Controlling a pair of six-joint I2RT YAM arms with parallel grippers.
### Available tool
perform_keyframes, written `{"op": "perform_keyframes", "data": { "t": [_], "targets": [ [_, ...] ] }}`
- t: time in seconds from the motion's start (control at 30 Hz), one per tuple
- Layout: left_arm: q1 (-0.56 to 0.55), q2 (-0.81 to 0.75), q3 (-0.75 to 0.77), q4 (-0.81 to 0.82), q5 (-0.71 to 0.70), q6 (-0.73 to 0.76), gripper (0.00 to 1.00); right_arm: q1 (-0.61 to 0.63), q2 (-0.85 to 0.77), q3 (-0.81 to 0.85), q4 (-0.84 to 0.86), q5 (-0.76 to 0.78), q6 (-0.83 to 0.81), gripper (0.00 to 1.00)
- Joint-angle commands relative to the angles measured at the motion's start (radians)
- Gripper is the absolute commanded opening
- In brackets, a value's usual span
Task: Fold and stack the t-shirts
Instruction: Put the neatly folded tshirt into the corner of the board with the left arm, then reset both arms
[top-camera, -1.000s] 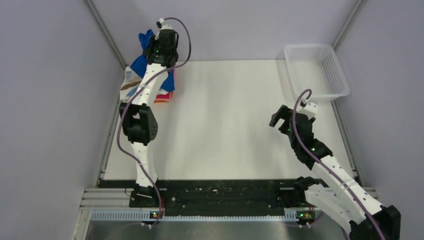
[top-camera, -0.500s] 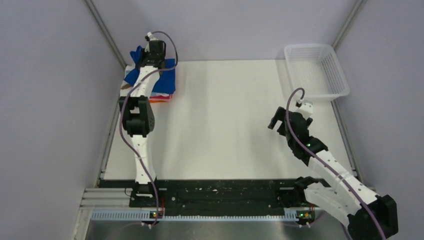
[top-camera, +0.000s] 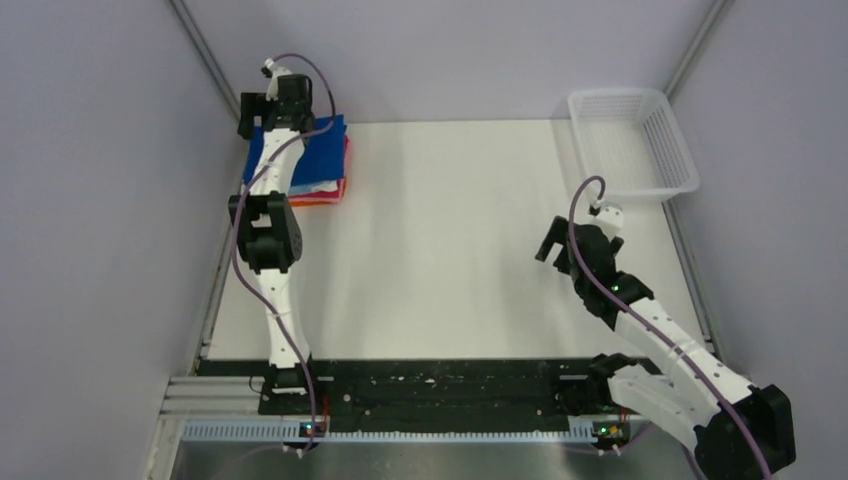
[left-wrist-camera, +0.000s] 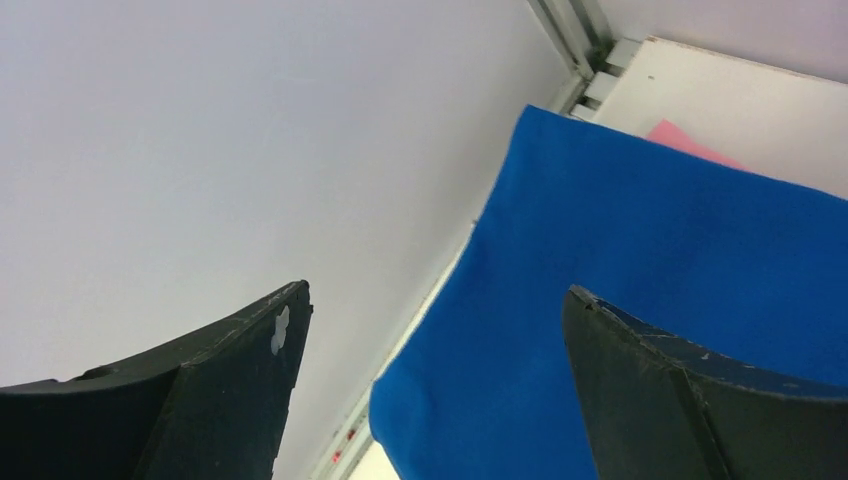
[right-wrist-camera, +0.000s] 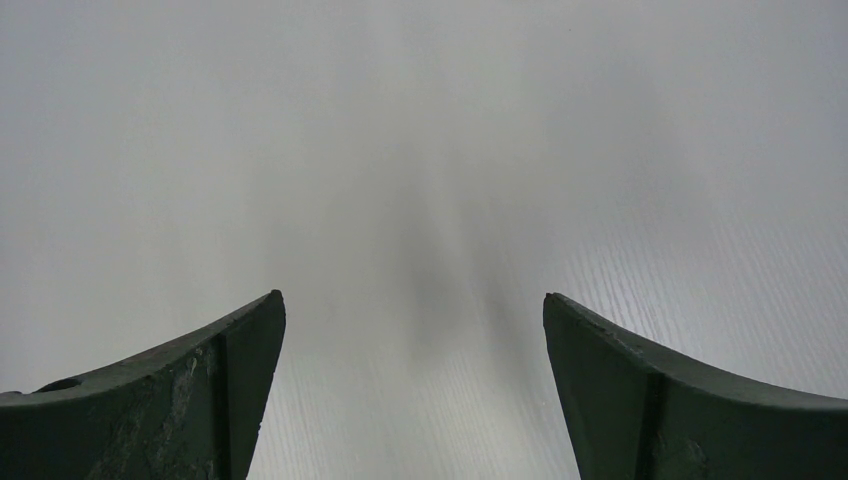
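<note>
A folded royal blue t-shirt lies on top of a stack in the far left corner of the table. Red and orange t-shirt edges show beneath it. My left gripper is open at the stack's far left edge, against the side wall, holding nothing. In the left wrist view the blue t-shirt spreads below the open left gripper, with a pink-red corner poking out behind it. My right gripper hovers open over bare table at the right; the right gripper has nothing between its fingers.
A white mesh basket stands at the far right corner, with nothing visible in it. Grey walls close in the table on the left, back and right. The left arm's elbow hangs over the table's left edge.
The left gripper lowered the blue t-shirt onto the stack, then opened and let it go, shifting left toward the wall. The right arm barely moved.
</note>
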Motion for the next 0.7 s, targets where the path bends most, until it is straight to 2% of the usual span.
{"op": "perform_keyframes", "data": {
  "t": [0.0, 0.1, 0.2, 0.37, 0.47, 0.5, 0.57, 0.67],
  "targets": [
    [-0.003, -0.147, 0.035, -0.148, 0.112, -0.219, 0.99, -0.006, -0.037, 0.037, 0.001, 0.001, 0.01, 0.98],
    [-0.004, -0.237, 0.017, -0.278, 0.278, -0.395, 0.99, -0.005, -0.062, 0.026, -0.006, 0.012, 0.04, 0.99],
    [-0.016, -0.4, -0.145, -0.256, 0.468, -0.466, 0.99, -0.006, -0.079, 0.023, -0.035, 0.016, 0.06, 0.99],
    [-0.067, -0.765, -0.606, -0.129, 0.615, -0.604, 0.99, -0.006, -0.109, 0.006, -0.082, -0.02, 0.106, 0.99],
    [-0.075, -1.044, -0.95, 0.002, 0.729, -0.734, 0.99, -0.006, -0.126, -0.005, -0.102, -0.044, 0.118, 0.99],
    [-0.081, -1.093, -1.068, 0.044, 0.752, -0.768, 0.99, -0.006, -0.129, -0.005, -0.112, -0.051, 0.122, 0.99],
    [-0.1, -1.26, -1.294, 0.119, 0.818, -0.802, 0.99, -0.006, -0.137, -0.012, -0.135, -0.066, 0.121, 0.99],
    [-0.14, -1.418, -1.476, 0.111, 0.852, -0.797, 0.99, -0.006, -0.151, -0.036, -0.137, -0.1, 0.06, 0.99]
  ]
}}
